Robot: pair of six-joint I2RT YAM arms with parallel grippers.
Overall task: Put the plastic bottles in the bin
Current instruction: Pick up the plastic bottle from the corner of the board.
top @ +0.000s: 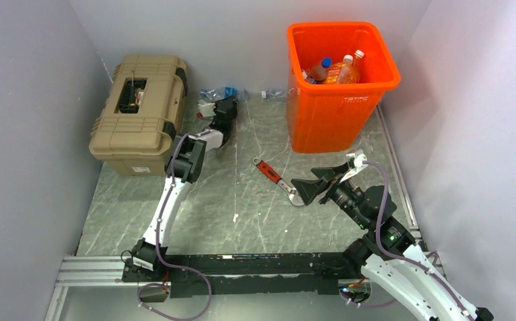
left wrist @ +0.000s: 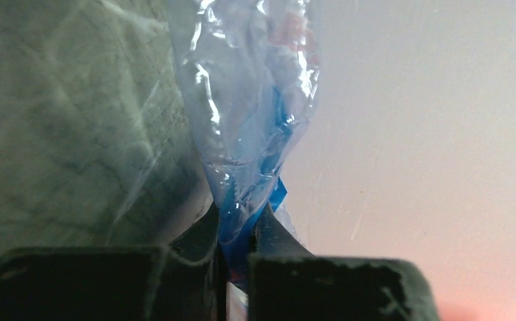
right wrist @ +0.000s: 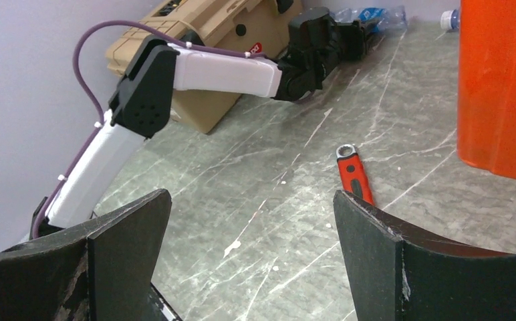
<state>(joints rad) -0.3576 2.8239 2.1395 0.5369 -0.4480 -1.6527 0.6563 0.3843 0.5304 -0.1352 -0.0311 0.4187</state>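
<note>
My left gripper (top: 227, 100) reaches to the back wall beside the toolbox. In the left wrist view it (left wrist: 240, 224) is shut on a crushed clear bottle with a blue label (left wrist: 248, 114), pinched thin between the fingers. The same bottle (top: 223, 93) lies along the wall and also shows in the right wrist view (right wrist: 369, 16). Another crushed bottle (top: 275, 94) lies by the wall left of the orange bin (top: 339, 100). Several bottles (top: 339, 70) lie inside the bin. My right gripper (top: 315, 186) is open and empty, high over the table in front of the bin (right wrist: 499, 87).
A tan ribbed toolbox (top: 138, 114) stands at the back left, close to my left arm. A red-handled wrench (top: 275, 177) lies mid-table, just left of my right gripper, also in the right wrist view (right wrist: 354, 175). Grey walls close in on three sides.
</note>
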